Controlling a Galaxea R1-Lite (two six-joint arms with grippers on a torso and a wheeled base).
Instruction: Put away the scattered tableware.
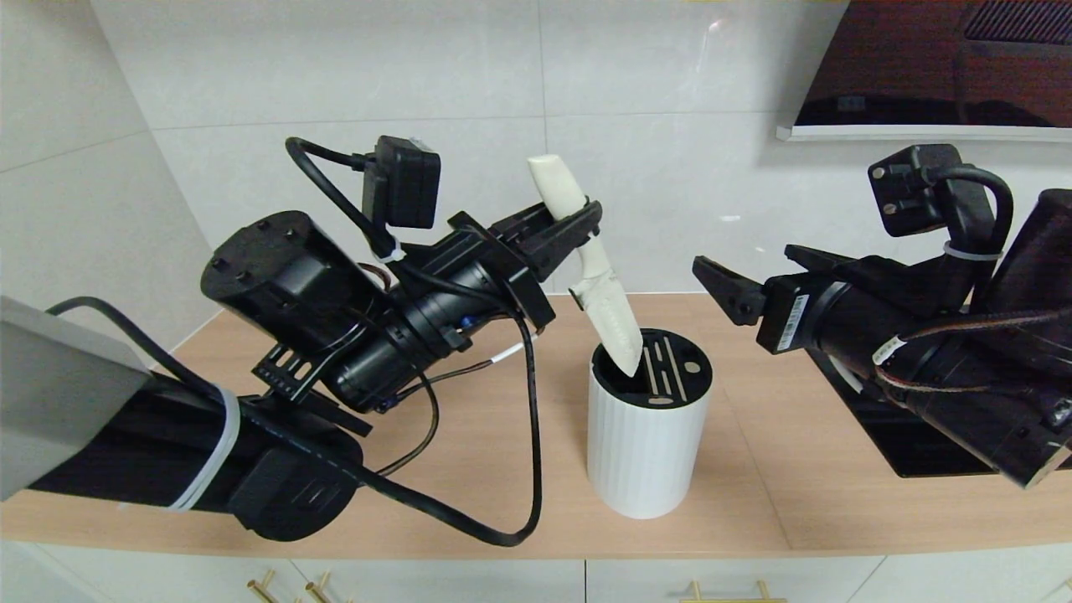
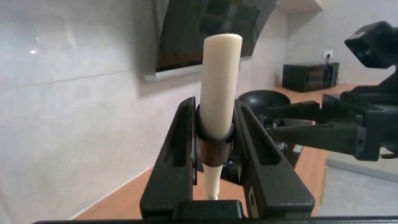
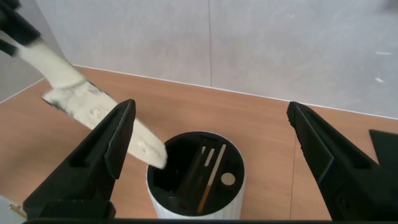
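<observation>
Wooden counter | my left fingers clamp the white knife, tip just above the knife block | my right fingers apart nearby

A cream-white knife with a pale handle is held by its handle in the closed left gripper, blade pointing down, with its tip at the black slotted top of a white ribbed cylindrical holder. The holder is set upright on the light wooden desk. The right gripper is held spread, near the holder.
</observation>
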